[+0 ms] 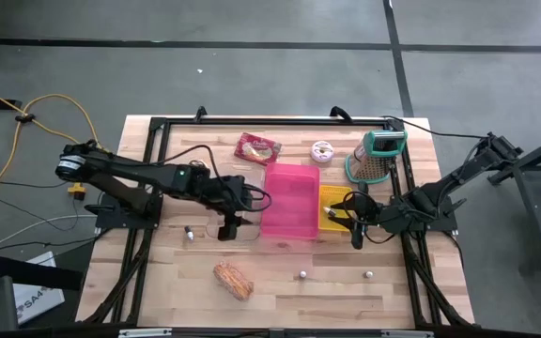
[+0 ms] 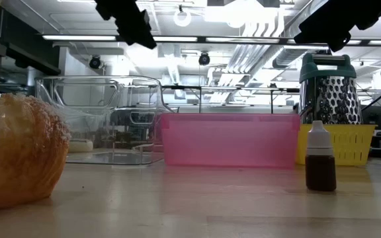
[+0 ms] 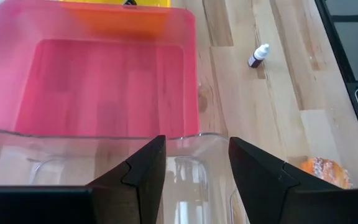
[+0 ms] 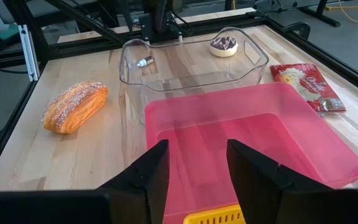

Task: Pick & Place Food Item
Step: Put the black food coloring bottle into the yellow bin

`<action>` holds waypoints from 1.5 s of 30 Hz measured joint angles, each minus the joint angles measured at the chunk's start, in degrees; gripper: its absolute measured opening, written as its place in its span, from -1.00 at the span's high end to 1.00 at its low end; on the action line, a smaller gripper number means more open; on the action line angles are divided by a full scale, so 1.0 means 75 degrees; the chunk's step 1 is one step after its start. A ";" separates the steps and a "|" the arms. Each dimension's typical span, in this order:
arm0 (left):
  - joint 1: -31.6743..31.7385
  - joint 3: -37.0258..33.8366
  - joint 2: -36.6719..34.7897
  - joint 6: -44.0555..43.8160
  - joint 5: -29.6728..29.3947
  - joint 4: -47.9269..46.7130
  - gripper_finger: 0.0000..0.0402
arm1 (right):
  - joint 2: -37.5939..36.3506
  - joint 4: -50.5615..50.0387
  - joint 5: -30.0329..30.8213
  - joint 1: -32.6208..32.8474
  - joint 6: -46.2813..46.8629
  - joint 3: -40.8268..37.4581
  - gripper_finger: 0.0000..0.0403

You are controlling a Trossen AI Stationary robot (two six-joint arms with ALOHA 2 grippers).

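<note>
A sugared pastry (image 1: 233,279) lies on the bare table near its front edge, also seen as the pastry (image 4: 74,106). A red snack pack (image 1: 256,147) and a small iced donut (image 1: 322,150) lie at the back. A pink bin (image 1: 289,200) stands in the middle, with a clear container (image 4: 191,62) on its left. My left gripper (image 3: 196,146) hangs open above the clear container's rim, high above the table. My right gripper (image 4: 197,149) is open above the yellow basket, with nothing between its fingers.
A yellow basket (image 1: 336,207) stands right of the pink bin, below my right gripper. A metal grater (image 1: 380,155) stands at the back right. Small dropper bottles (image 1: 188,233) (image 1: 301,274) (image 1: 368,274) stand on the table. A black frame edges the table.
</note>
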 joint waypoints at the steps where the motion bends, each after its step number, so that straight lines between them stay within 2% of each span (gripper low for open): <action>1: 0.0000 0.0000 -0.0072 0.0000 0.0000 -0.0025 0.15 | 0.0000 0.0003 0.0002 0.0000 0.0000 0.0000 0.26; 5: 0.0000 0.0000 -0.0281 0.0001 0.0010 -0.0033 0.15 | 0.0000 0.0001 -0.0001 0.0000 0.0000 0.0000 0.26; 9: -0.0009 0.0000 -0.0521 0.0162 0.0341 -0.0072 0.15 | 0.0000 0.0003 -0.0001 0.0000 0.0000 0.0000 0.26; 17: 0.0115 0.0000 -0.0949 0.0405 0.0367 -0.0840 0.15 | 0.0000 0.0003 -0.0001 0.0000 0.0000 0.0000 0.26; 23: 0.0081 0.0000 -0.0966 0.0784 0.0459 -0.1305 0.15 | 0.0000 0.0003 -0.0001 -0.0001 0.0000 0.0000 0.26; 38: -0.0267 0.0000 -0.0968 0.1081 0.0735 -0.3481 0.15 | 0.0000 0.0003 -0.0001 0.0000 0.0000 0.0000 0.26; 45: -0.0595 -0.0002 -0.0999 0.1438 0.1392 -0.3757 0.15 | 0.0000 0.0003 -0.0001 -0.0002 0.0000 0.0000 0.26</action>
